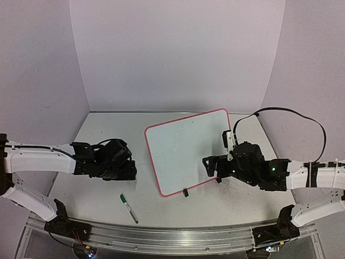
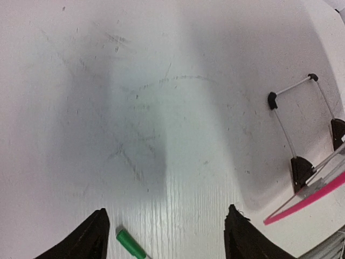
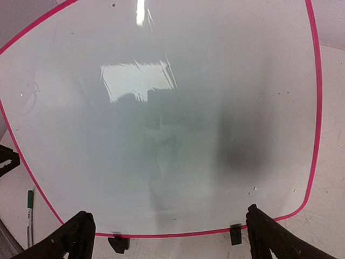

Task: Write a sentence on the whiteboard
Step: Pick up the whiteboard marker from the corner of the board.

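whiteboard (image 1: 186,151) askew mid-frame on the desk (image 1: 108,129); right gripper (image 1: 211,166) jaws wide at its right edge, left gripper (image 2: 167,221) jaws open near green marker (image 1: 129,208).

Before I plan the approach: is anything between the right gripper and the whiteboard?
Nothing visible. The open right gripper faces the whiteboard directly; the green marker lies off to one side.

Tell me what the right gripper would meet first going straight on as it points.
Probably the whiteboard, at its white face ahead of the open right gripper; their relative height is unclear.
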Robot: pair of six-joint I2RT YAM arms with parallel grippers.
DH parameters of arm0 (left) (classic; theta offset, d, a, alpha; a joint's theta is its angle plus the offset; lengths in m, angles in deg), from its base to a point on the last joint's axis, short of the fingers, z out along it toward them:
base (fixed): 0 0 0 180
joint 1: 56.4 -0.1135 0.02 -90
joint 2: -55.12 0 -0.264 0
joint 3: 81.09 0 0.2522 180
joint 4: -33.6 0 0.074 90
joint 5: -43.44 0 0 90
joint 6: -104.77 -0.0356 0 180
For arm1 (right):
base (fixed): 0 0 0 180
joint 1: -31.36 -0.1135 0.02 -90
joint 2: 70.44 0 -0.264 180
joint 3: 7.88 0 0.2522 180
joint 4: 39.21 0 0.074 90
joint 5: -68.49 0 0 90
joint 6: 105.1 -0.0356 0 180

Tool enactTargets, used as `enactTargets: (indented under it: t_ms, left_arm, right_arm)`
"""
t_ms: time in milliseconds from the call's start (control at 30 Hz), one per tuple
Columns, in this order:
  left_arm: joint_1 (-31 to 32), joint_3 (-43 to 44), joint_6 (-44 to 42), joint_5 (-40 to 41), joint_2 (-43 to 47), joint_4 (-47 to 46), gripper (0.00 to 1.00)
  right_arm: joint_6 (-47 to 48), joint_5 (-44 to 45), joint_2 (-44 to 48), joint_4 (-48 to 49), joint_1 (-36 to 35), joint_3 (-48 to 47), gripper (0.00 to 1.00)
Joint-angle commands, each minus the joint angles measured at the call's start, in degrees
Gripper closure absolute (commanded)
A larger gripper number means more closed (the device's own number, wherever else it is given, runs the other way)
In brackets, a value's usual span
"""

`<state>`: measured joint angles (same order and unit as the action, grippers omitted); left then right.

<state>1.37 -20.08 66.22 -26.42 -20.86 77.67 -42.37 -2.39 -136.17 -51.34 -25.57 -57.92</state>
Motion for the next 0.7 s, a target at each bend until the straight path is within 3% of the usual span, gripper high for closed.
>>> enactTargets:
  t_ms: [0, 200, 433, 667]
  left_arm:
    - [-0.12, -3.37, 9.88, -10.94, 5.51, 8.66, 0.31]
    - [0.69, -3.23, 16.10, -12.39, 1.42, 14.45, 0.38]
    - [0.67, -0.47, 15.84, -11.21, -6.39, 11.76, 0.41]
    - [0.89, -1.01, 15.33, -12.89, -11.50, 7.19, 0.51]
  right_arm:
    - [3.44, 0.06, -2.19, 4.31, -0.31, -3.80, 0.02]
    - [4.97, -1.25, -5.40, 5.76, -0.32, -5.40, 0.02]
    - [4.52, -0.72, -2.14, 6.14, -0.26, -3.25, 0.02]
    - [6.41, 0.88, 3.45, 6.13, -0.30, -1.95, 0.02]
